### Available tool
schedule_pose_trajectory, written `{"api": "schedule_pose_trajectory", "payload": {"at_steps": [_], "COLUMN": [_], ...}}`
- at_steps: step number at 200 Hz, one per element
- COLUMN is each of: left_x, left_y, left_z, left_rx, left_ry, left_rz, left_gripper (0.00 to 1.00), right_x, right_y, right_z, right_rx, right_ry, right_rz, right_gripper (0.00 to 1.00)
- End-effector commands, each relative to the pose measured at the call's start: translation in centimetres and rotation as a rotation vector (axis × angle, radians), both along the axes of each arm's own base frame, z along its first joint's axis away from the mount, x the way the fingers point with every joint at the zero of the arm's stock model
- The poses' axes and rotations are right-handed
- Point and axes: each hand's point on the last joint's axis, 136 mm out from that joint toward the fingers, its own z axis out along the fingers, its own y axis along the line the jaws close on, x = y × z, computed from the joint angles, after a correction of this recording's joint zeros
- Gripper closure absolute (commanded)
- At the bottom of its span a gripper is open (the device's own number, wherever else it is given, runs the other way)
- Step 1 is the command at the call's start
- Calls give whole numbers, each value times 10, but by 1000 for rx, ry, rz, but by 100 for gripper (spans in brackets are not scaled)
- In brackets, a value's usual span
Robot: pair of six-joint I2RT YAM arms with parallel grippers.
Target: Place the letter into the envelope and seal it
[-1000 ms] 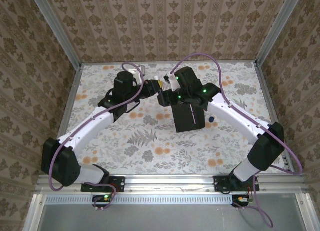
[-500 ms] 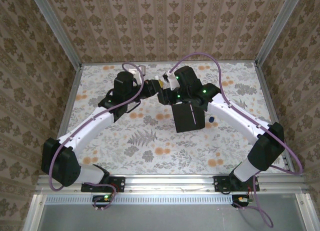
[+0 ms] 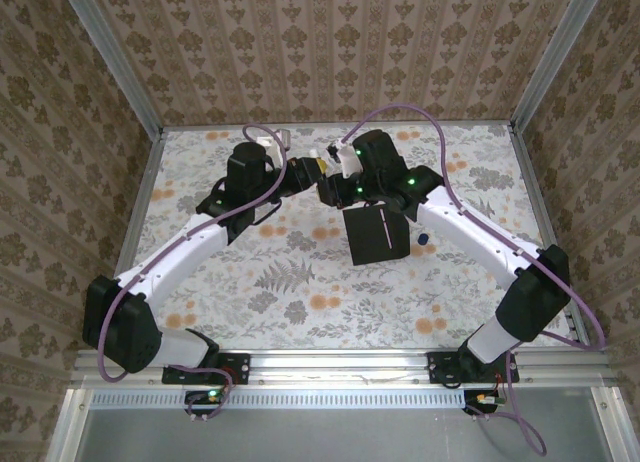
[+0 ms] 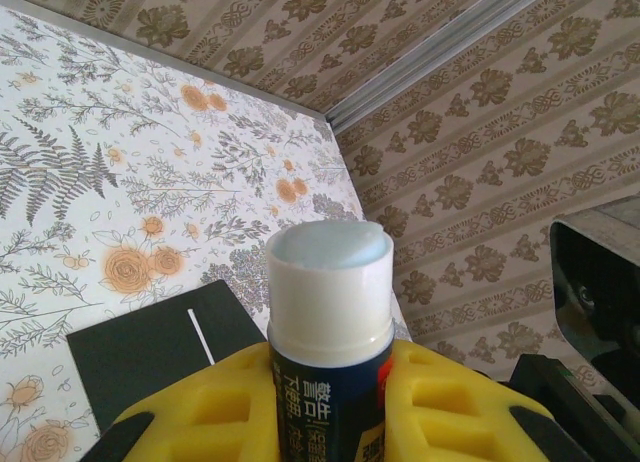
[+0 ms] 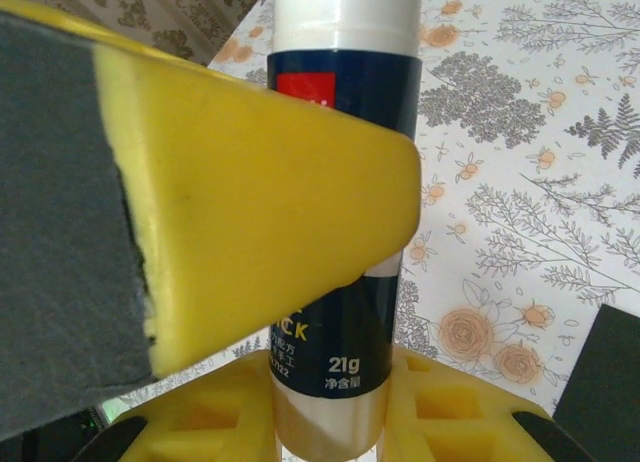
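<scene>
Yellow foam pads of the left gripper are clamped on the navy body of a glue stick. Its white collar and pale, uncapped tip stick out past the fingers. The right gripper grips the same glue stick at its other end, with a yellow pad pressed against each side just under the "21g" print. In the right wrist view, one finger of the left gripper crosses in front of the label. Both grippers meet above the far middle of the floral tabletop. Just on the near side of them the black envelope lies flat on the tabletop, a thin white line on its face. A small dark blue object lies just beside its right edge.
</scene>
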Motion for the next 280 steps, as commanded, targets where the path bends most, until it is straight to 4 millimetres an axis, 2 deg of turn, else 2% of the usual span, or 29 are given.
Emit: {"api": "schedule_pose_trajectory", "payload": {"at_steps": [1, 21, 50, 97, 137, 168, 170, 180, 213, 242, 260, 280], "left_x": [-16, -20, -30, -56, -76, -92, -93, -98, -102, -93, -78, -54], "left_y": [-11, -13, -19, -29, -33, -36, -37, -37, -42, -43, -40, -32], "left_z": [33, 39, 54, 89, 112, 127, 128, 131, 130, 123, 113, 95], "left_rx": [-86, -102, -140, -239, -303, -381, -385, -398, -394, -366, -327, -252], "left_ry": [-63, -82, -142, -275, -363, -411, -412, -422, -422, -397, -358, -301], "left_rz": [-88, -115, -192, -371, -491, -597, -604, -633, -673, -637, -571, -448], "left_gripper": [100, 100, 100, 100, 100, 100, 100, 99, 99, 100, 100, 100], "right_x": [2, -2, -12, -41, -67, -78, -85, -92, -97, -91, -78, -64], "right_y": [-2, -4, -10, -23, -25, -25, -28, -29, -31, -30, -33, -40], "right_z": [18, 27, 55, 117, 152, 164, 173, 180, 186, 176, 161, 139], "right_rx": [86, 159, 336, 624, 674, 678, 680, 681, 671, 632, 565, 456], "right_ry": [-27, -23, -16, -2, -40, -55, -79, -97, -114, -103, -85, -63], "right_rz": [5, 47, 147, 384, 515, 572, 583, 605, 618, 576, 487, 359], "right_gripper": [83, 84, 83, 82, 82, 82, 82, 82, 82, 79, 71, 56]}}
